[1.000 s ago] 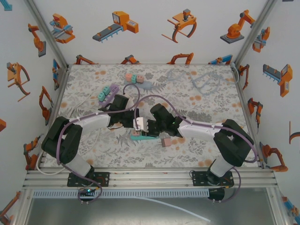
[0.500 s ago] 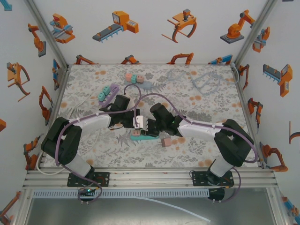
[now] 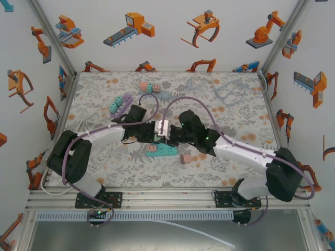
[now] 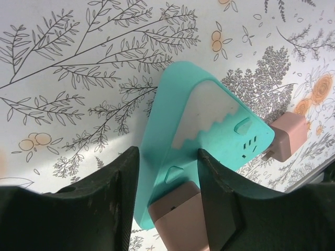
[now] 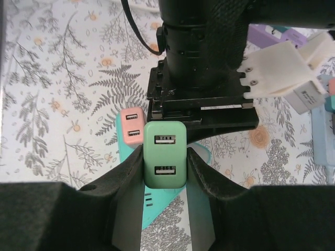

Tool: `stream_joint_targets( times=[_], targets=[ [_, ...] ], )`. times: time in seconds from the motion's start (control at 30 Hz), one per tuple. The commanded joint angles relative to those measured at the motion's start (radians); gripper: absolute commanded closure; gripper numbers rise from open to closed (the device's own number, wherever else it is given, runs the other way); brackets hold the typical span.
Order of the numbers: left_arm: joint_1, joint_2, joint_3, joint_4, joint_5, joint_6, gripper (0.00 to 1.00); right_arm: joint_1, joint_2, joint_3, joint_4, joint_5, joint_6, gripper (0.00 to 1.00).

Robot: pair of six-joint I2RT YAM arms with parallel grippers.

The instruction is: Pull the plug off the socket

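**Green plug off the strip, held by the right arm**

Top external: compared with a second ago, the right gripper (image 3: pixel 170 134) sits higher, at centre frame, drawn up off the teal socket strip (image 3: pixel 163 151), which lies flat just below it. The left gripper (image 3: pixel 153 137) is just to its left.
Left wrist: the strip runs between the part-open left jaws, and it cannot be told whether the pads press on it. A pink plug (image 4: pixel 177 219) sits in the strip at lower centre. A second pink plug (image 4: pixel 288 137) lies loose on the table (image 4: pixel 78 78) at right.
Right wrist: the jaws are closed on the green plug (image 5: pixel 165 154) at centre frame, and it is held above the strip. Judgement: the pull looks complete for this plug, and only setting it down is left.
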State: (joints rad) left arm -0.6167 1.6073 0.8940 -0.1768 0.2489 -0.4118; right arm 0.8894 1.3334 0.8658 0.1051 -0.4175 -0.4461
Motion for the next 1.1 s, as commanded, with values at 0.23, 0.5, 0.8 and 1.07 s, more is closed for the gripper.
stream_joint_targets(
  times=[0.23, 0.5, 0.8, 1.07],
  targets=[
    [0.002, -0.030, 0.129, -0.180, -0.074, 0.103, 0.42, 0.005, -0.304, -0.038, -0.114, 0.381, 0.747, 1.00],
    [0.002, -0.185, 0.187, -0.191, -0.002, 0.155, 0.42, -0.025, -0.489, -0.039, -0.446, 0.566, 1.131, 1.00],
    [-0.039, -0.514, 0.077, -0.159, 0.152, 0.223, 0.41, -0.222, -0.686, -0.303, -0.472, 0.437, 1.457, 1.00],
    [-0.069, -0.708, 0.018, -0.287, 0.159, 0.275, 0.23, -0.381, -0.729, -0.587, -0.222, 0.316, 1.651, 1.00]
  ],
)
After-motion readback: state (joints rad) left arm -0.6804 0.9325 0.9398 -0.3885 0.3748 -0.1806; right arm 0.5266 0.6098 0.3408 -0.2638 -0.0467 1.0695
